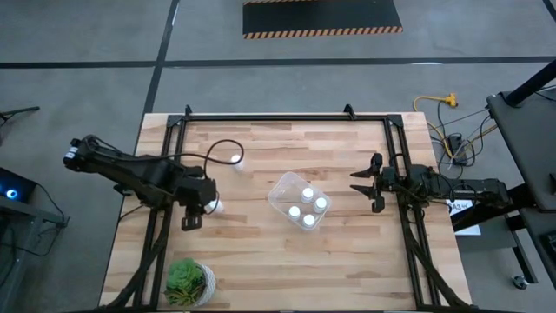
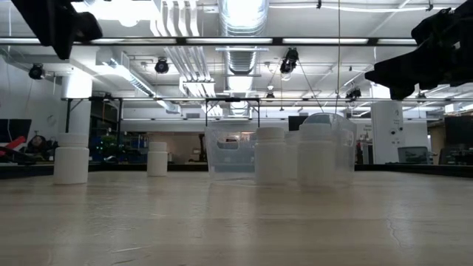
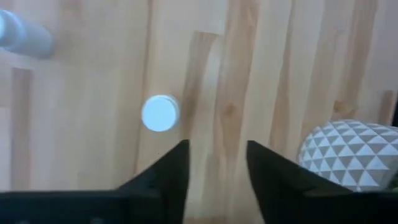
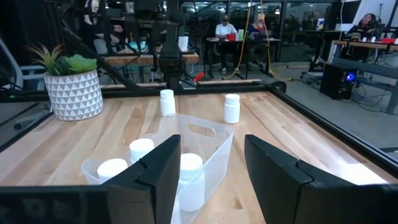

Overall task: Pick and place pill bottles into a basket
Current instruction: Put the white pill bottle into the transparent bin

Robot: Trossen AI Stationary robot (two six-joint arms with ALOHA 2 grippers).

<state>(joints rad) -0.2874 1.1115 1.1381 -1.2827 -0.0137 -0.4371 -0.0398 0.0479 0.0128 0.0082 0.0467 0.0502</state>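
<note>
Two white pill bottles stand upright on the wooden table: one (image 1: 215,207) (image 3: 160,113) and one farther back (image 1: 236,159). My left gripper (image 1: 195,214) (image 3: 217,158) hangs open above the table right beside the nearer bottle, pointing steeply down. Nothing is between its fingers, and the bottle's cap lies off to one side of them. The clear basket (image 1: 280,193) sits at mid-table with several bottles standing in it. My right gripper (image 1: 360,183) (image 4: 211,168) waits open at the table's right side, pointing level toward the basket.
A green plant in a white patterned pot (image 1: 189,283) (image 3: 348,152) stands at the near left corner, close to my left gripper. Black frame rails (image 1: 287,117) run along the table's far edge and sides. People sit at desks beyond the table in the right wrist view.
</note>
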